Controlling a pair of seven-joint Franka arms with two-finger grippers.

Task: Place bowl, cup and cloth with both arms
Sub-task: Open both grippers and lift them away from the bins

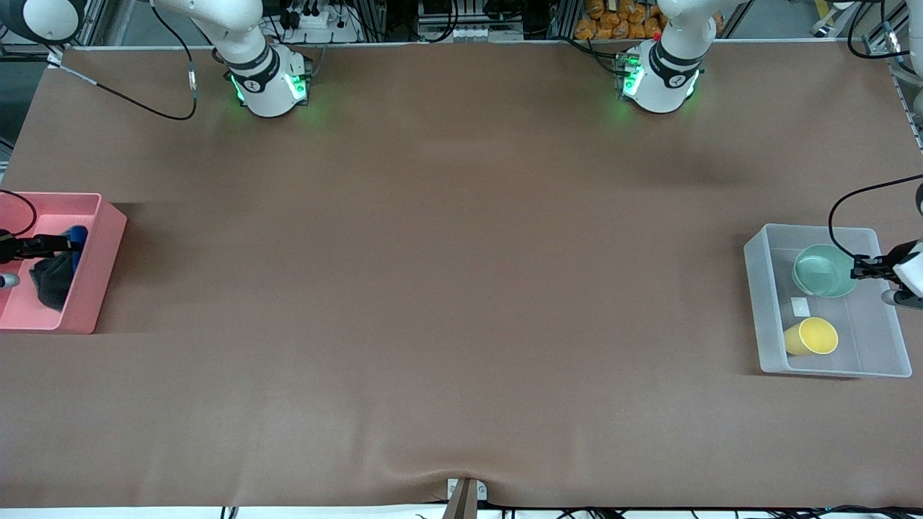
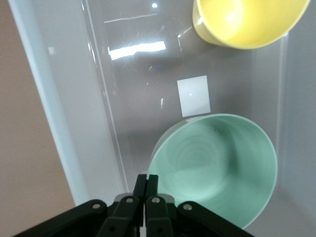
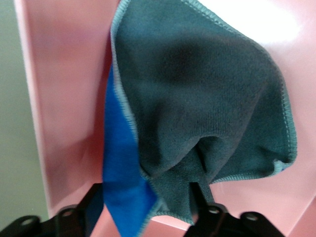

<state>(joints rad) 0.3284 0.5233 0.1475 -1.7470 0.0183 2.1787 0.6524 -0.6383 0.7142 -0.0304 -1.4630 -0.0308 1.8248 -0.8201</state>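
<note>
The pale green bowl (image 1: 822, 272) sits tilted in a clear bin (image 1: 756, 310) at the left arm's end of the table. My left gripper (image 1: 858, 270) is at the bowl's rim, fingers pressed together on it (image 2: 146, 183); the bowl (image 2: 217, 168) shows in the lower right of the left wrist view. The yellow cup (image 1: 811, 336) stands upright in the same bin, nearer the front camera, and shows in the left wrist view (image 2: 247, 22). The cloth (image 1: 54, 281), blue on one face and dark grey on the other, lies bunched in a pink bin (image 1: 97, 285). My right gripper (image 1: 68, 245) is over it, fingers spread wide around the cloth (image 3: 197, 89).
A small white label (image 1: 800, 306) is on the clear bin's floor between bowl and cup. The clear bin's wall (image 2: 64, 123) runs beside the left gripper. The pink bin's wall (image 3: 64, 74) is close to the right gripper. Both arm bases stand along the table's back edge.
</note>
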